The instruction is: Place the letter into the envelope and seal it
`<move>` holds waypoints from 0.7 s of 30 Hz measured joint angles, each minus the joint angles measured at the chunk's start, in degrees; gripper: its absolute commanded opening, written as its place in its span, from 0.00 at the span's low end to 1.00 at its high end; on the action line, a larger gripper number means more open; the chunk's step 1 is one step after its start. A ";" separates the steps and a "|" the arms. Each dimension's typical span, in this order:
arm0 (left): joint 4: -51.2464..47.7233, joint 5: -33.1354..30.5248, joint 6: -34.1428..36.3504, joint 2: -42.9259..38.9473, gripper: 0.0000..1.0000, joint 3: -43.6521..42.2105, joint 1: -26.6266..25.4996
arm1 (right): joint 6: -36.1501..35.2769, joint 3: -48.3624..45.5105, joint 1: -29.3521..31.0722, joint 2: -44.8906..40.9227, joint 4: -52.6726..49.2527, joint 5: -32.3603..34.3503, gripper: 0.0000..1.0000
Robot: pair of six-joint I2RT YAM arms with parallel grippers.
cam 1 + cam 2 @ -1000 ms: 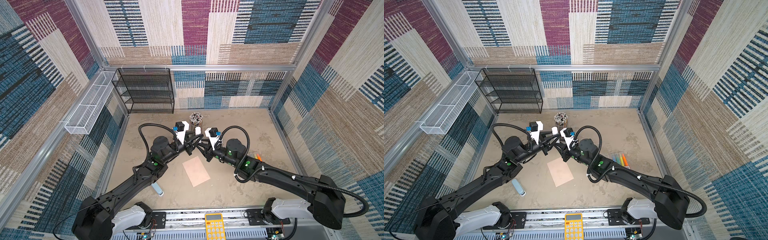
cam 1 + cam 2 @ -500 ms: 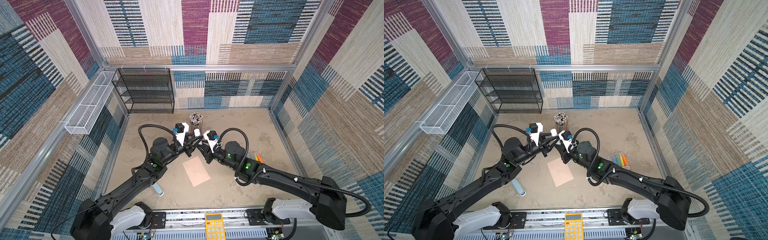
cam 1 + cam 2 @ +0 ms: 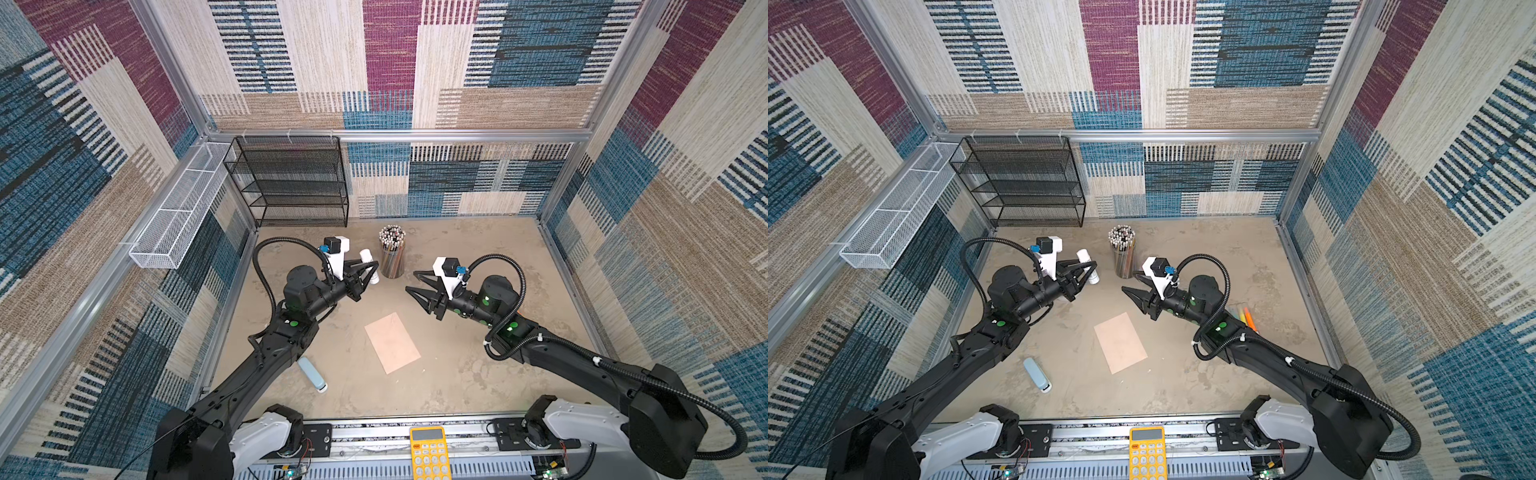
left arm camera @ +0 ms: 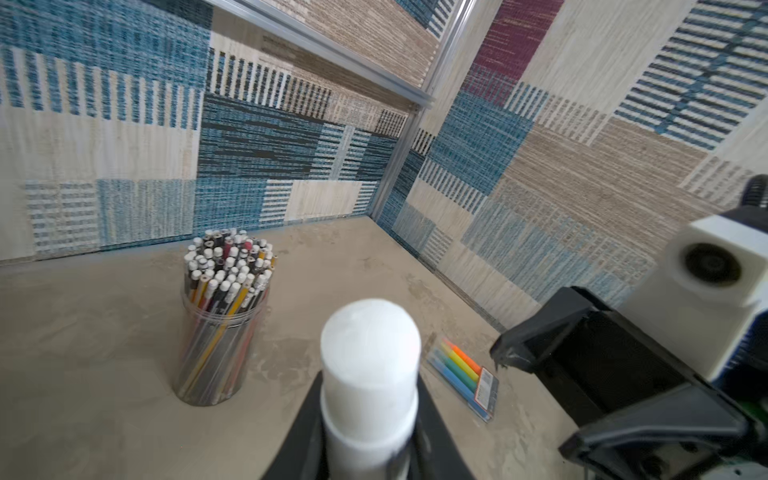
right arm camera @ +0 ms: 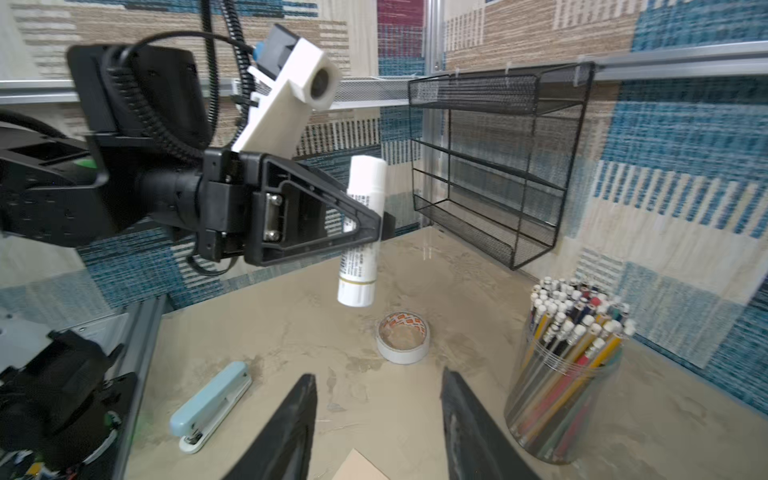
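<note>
Beige, mottled worktop (image 3: 465, 386), cement-like, blotched darker in places. Woven fabric wall panels (image 3: 390, 62) box it in on three sides, a patchwork of blue, magenta, cream and tan stripes set in aluminium rails (image 3: 457, 135). Black wire-mesh shelf rack (image 3: 291, 183) stands against the back wall. Long white mesh basket (image 3: 178, 212) hangs on the left-hand wall.

Writing: I can read none of it.
- White plastic glue stick (image 5: 361, 232): printed label and a gold band near its lower end, text too small.
- Roll of white tape (image 5: 402, 336): orange print inside the core, illegible.
- Clear pack of coloured highlighters (image 4: 461, 372): label strip at one end, blurred.
- Yellow calculator (image 3: 428, 453): at the front edge by the arm bases, keys unreadable.

Task item: pale peach paper envelope (image 3: 392, 343), a plain rectangle, lies flat mid-worktop between my two arms, and neither touches it. Its flap does not show. Whether the letter is inside I cannot tell.

Left pincer (image 3: 370, 269) is clamped across the middle of the glue stick. The stick is in the air, close to upright, near the clear plastic jar packed with pencils (image 3: 392, 257).

Right pincer (image 3: 411, 281) has its jaws parted with nothing between them. It is raised over the worktop, facing the left one.

Pale blue stapler (image 3: 312, 374) lies flat near the left arm, front-left of the envelope.
</note>
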 measured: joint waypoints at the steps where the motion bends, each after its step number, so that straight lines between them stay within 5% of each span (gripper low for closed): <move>1: 1.99 2.14 -1.64 1.07 0.00 0.04 0.28 | 0.87 0.00 -0.85 1.11 1.36 -2.95 0.55; 10: 18.25 18.91 -13.51 8.04 0.00 1.49 0.68 | 9.07 2.05 -4.24 10.62 10.58 -22.64 0.64; 21: 26.97 24.98 -17.51 10.45 0.00 1.44 0.15 | 16.15 5.79 -5.01 15.91 17.99 -31.23 0.69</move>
